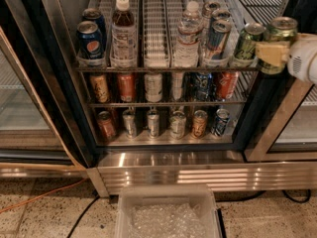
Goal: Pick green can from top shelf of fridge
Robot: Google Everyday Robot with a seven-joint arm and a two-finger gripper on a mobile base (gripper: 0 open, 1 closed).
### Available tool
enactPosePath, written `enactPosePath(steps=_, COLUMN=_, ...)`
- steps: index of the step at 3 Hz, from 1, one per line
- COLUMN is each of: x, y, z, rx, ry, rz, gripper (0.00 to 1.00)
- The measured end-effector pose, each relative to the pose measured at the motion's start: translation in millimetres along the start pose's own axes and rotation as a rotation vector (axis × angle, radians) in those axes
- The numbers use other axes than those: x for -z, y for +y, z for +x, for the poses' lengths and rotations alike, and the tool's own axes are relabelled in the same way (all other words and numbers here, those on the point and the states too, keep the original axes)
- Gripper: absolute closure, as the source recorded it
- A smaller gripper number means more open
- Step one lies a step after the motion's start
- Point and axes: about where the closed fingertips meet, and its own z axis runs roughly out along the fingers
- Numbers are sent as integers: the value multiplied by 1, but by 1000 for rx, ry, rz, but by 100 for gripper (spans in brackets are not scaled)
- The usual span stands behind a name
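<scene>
My gripper point(271, 53) is at the right edge of the camera view, in front of the fridge's point(198, 172) black right frame. It is shut on a slim green can point(280, 33), held upright and clear of the top shelf point(156, 33). My tan fingers point(267, 52) wrap the can's middle. A second green can point(247, 42) stands in the rightmost lane of the shelf, just left of the held one.
The top shelf also holds two Pepsi cans point(90, 38), a tea bottle point(124, 31), a water bottle point(189, 33) and blue-and-silver cans point(217, 36). Two lower shelves carry several small cans. A clear bin of ice point(168, 214) sits on the floor in front.
</scene>
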Motion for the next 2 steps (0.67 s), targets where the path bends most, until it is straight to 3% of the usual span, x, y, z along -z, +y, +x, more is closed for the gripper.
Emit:
enactPosePath(steps=1, x=34, y=9, z=4, rx=13, ry=29, rz=-76, gripper=100)
enactPosePath(steps=2, x=59, y=31, z=10, rx=31, ry=40, rz=-200, gripper=100)
